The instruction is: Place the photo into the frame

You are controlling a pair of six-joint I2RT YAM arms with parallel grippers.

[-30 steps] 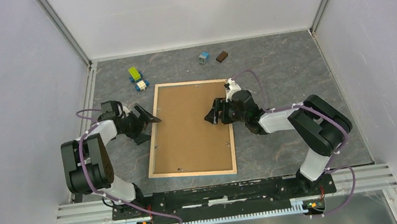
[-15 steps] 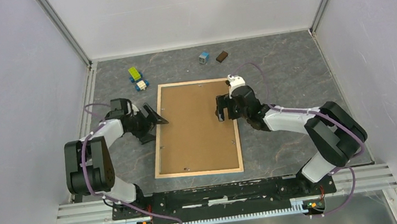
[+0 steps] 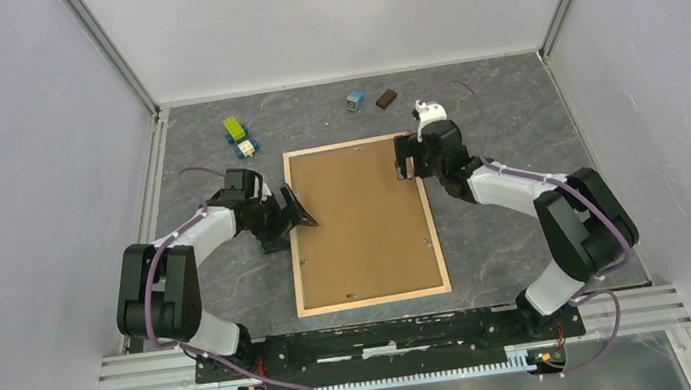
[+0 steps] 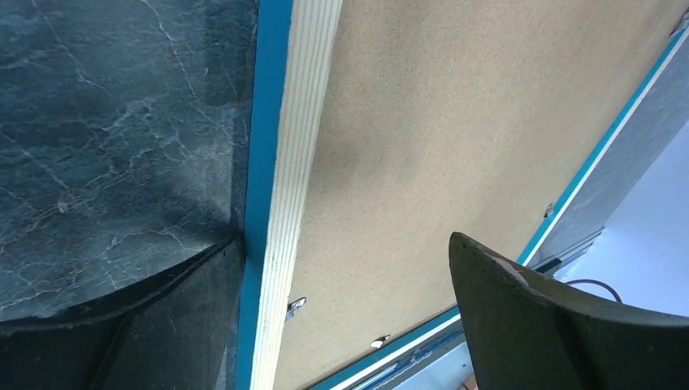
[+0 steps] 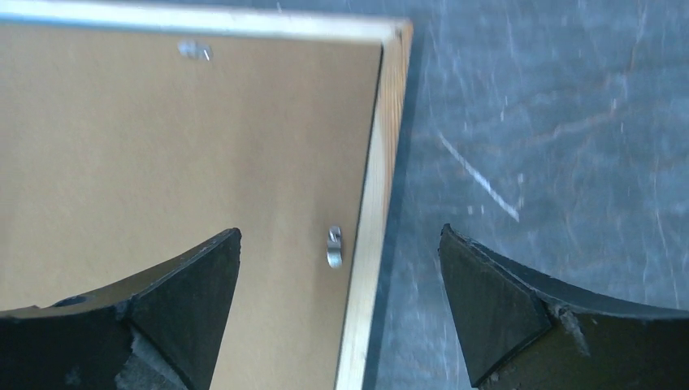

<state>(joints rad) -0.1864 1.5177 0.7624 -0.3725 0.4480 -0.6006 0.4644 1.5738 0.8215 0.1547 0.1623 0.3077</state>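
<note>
We count one frame (image 3: 376,301) at centre, with one brown backing board (image 3: 360,218) in it. In the upper part we count four small blocks: one green (image 3: 233,128), one white-and-blue (image 3: 246,149), one blue (image 3: 354,100), one brown (image 3: 386,99). There are two grippers: the left gripper (image 3: 291,222) and the right gripper (image 3: 405,159).

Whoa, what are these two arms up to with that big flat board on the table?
Two robot arms are working on a picture frame lying face down on the table, its brown backing board sitting inside it. The left gripper straddles the frame's left edge and the right gripper straddles the right edge near the far corner. Both are open and grip nothing. No photo is in view.
</note>
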